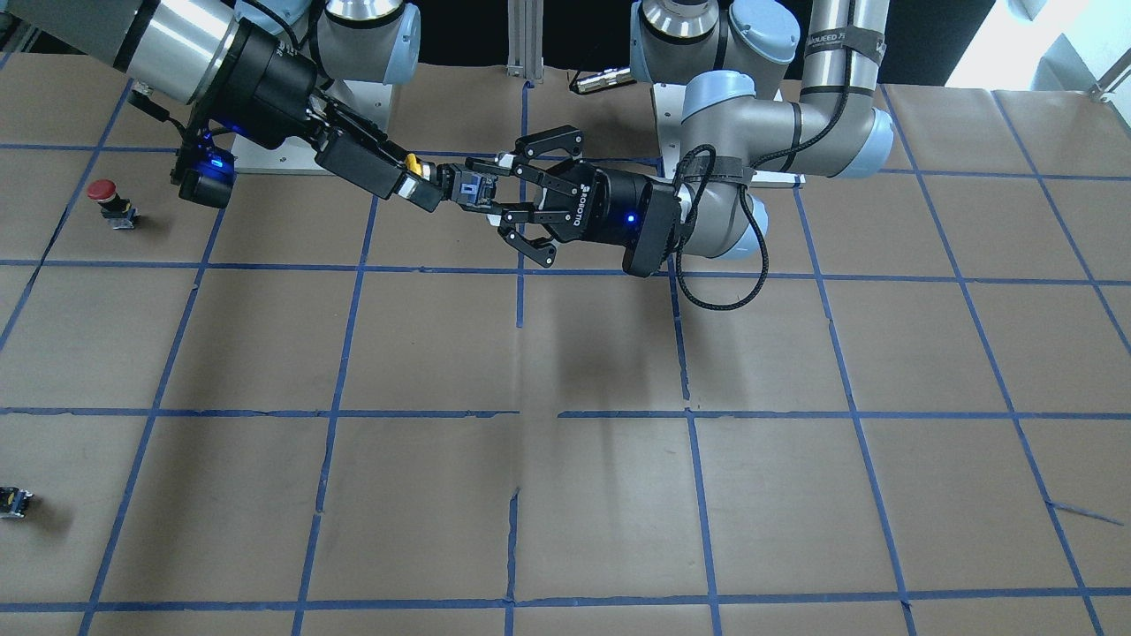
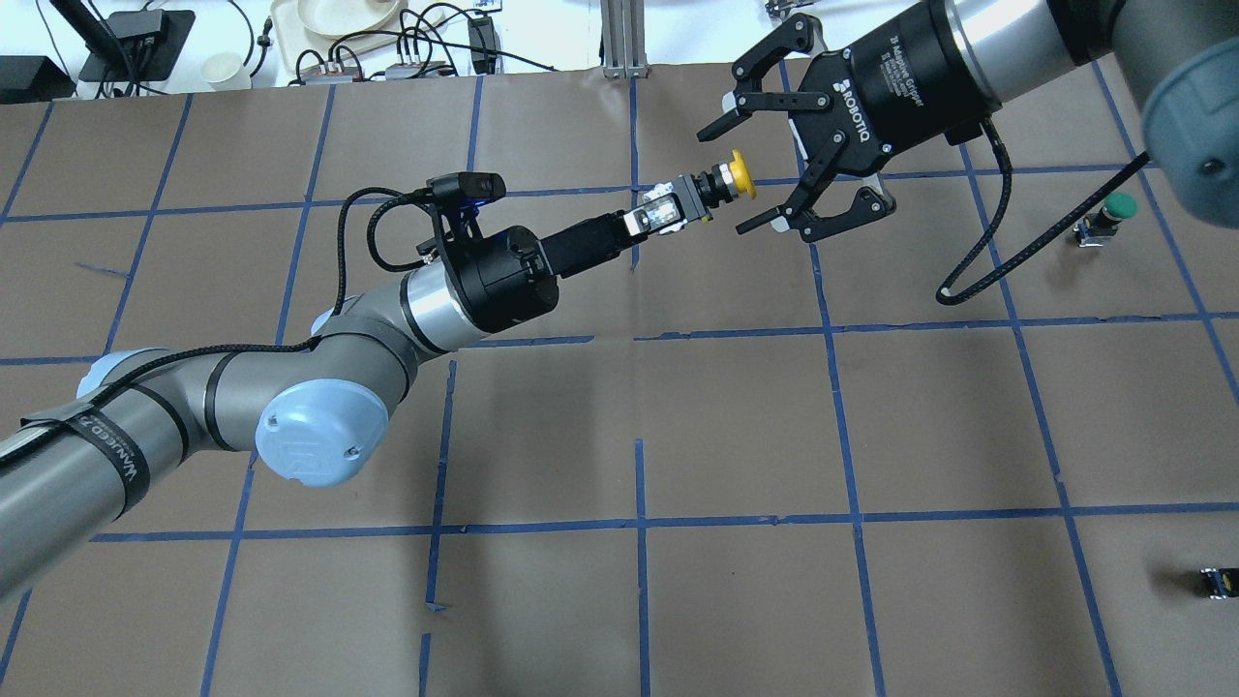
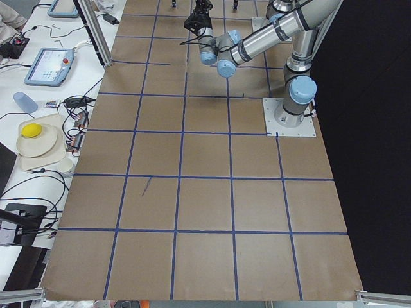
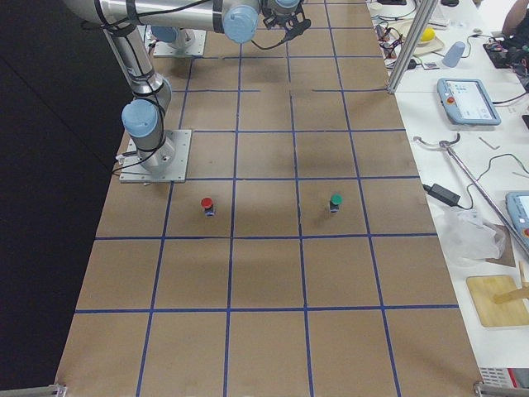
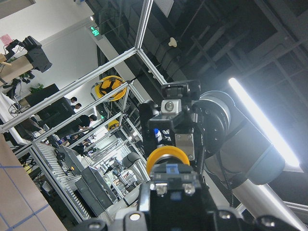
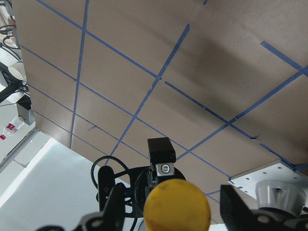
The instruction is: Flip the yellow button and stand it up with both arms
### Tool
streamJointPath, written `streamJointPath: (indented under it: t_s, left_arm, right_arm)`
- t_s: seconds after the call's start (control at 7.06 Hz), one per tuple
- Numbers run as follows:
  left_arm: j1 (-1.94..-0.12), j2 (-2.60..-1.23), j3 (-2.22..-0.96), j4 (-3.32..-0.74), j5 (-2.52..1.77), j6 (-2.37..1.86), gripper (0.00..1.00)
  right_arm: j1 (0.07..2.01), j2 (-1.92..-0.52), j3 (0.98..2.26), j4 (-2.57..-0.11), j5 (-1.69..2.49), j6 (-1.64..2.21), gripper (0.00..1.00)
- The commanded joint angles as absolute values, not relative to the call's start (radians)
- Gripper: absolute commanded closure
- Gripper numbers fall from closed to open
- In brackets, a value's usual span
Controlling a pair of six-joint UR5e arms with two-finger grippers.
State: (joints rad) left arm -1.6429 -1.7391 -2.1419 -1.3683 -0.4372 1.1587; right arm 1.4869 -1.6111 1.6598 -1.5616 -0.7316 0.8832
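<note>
Handover, I judge: my left gripper [image 2: 644, 218] clamps the yellow button [image 2: 705, 190] by its body, off the table [image 2: 871, 436], cap just beyond it between the spread fingers of my right gripper [image 2: 726, 182]; next, close right, then release left

The silver-grey tubular left arm [image 2: 174, 426] and right arm [image 2: 997, 29] share light-blue round joint caps [image 2: 310, 440], braided black cables [image 1: 711, 306], small blue wrist lights [image 1: 629, 216] and black linkage-fingered hands, the left hand [image 2: 663, 208] and right hand [image 2: 745, 179] each marked ROBOTIQ in white letters.
</note>
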Motion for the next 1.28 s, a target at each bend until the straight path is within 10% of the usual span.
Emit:
streamJointPath:
  t_s: [0.0, 0.14, 0.28, 0.42, 1.13]
  left_arm:
    - [-1.643, -1.74, -2.143, -1.368, -0.437, 1.158, 0.98]
    - [-1.643, -1.74, -2.141, -1.368, -0.436, 1.158, 0.97]
    - [-1.643, -1.74, -2.141, -1.371, -0.437, 1.155, 0.31]
    - [-1.644, -1.733, -2.141, -1.376, -0.42, 1.1, 0.0]
    - [-1.623, -1.716, -1.93, -0.949, 0.243, 0.427, 0.0]
  right_arm:
    - [1.483, -1.612, 1.658, -1.563, -0.727, 0.882, 0.82]
    - [1.483, -1.612, 1.657, -1.565, -0.726, 0.881, 0.9]
    - [1.483, -1.612, 1.652, -1.565, -0.726, 0.881, 0.91]
    - [1.482, -1.612, 1.651, -1.565, -0.726, 0.881, 0.91]
    - [1.441, -1.611, 1.632, -1.562, -0.865, 0.699, 0.91]
